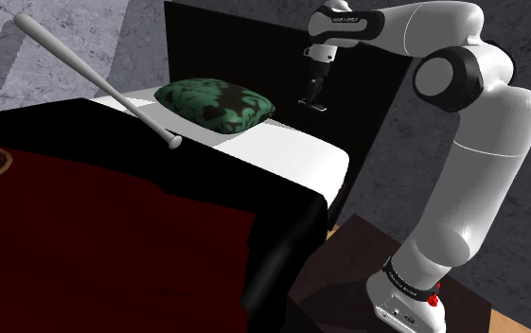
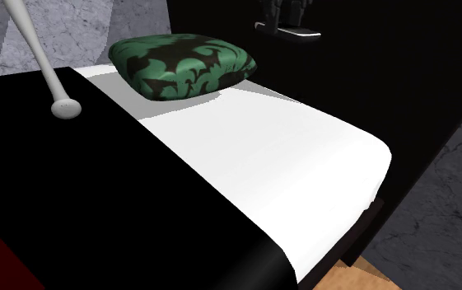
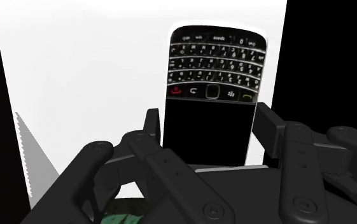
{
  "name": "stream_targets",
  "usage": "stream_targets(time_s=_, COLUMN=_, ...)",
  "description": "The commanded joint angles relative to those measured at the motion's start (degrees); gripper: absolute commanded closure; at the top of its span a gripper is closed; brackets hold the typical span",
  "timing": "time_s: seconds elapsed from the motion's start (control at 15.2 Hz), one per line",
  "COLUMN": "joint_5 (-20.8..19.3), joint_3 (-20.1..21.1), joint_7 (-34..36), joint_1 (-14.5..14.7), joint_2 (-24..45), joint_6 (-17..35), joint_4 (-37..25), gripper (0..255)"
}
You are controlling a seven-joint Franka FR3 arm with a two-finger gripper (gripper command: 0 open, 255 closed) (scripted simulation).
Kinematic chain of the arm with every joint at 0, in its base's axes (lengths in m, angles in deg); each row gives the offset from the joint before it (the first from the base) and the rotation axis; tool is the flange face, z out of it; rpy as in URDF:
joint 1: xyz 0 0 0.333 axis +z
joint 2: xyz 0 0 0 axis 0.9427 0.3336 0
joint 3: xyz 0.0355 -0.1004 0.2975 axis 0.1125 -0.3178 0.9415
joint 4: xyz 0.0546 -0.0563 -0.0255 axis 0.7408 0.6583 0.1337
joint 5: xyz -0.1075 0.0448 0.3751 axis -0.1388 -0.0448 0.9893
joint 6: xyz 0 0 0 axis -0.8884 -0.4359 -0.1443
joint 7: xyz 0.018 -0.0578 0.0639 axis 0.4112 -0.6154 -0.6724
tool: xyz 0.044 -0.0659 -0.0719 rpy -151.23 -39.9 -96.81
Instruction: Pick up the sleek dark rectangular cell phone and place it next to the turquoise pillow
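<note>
My black gripper is shut on a dark rectangular cell phone and holds it in the air over the head end of the bed. In the wrist view the phone, with keypad and dark screen, is clasped between the two fingers, the white sheet beneath it. The green and black patterned pillow lies on the sheet to the shoulder view's left of the phone. In the second exterior view the phone hangs level below the gripper, to the right of the pillow and higher than it.
The bed's white sheet borders a black blanket. A pale baseball bat leans across the blanket by the pillow. A black headboard stands behind. A dark red cover lies nearer. The stand sits on a wooden floor.
</note>
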Motion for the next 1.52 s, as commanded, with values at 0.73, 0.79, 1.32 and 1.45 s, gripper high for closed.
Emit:
stream_targets(time_s=0.73, joint_5=2.5, joint_3=5.3, joint_7=13.9, joint_1=7.1, joint_2=13.8, joint_6=-5.9, joint_4=-20.2, gripper=255)
stream_targets(time_s=0.79, joint_5=2.7, joint_3=5.7, joint_7=14.9, joint_1=7.5, joint_2=15.5, joint_6=-6.9, joint_4=-23.0, gripper=255)
stream_targets(time_s=1.32, joint_5=4.1, joint_3=7.5, joint_7=20.5, joint_1=9.3, joint_2=28.0, joint_6=-12.3, joint_4=-41.2, gripper=255)
stream_targets(time_s=1.45, joint_5=3.9, joint_3=7.3, joint_7=20.2, joint_1=9.8, joint_2=26.5, joint_6=-9.7, joint_4=-37.0, gripper=255)
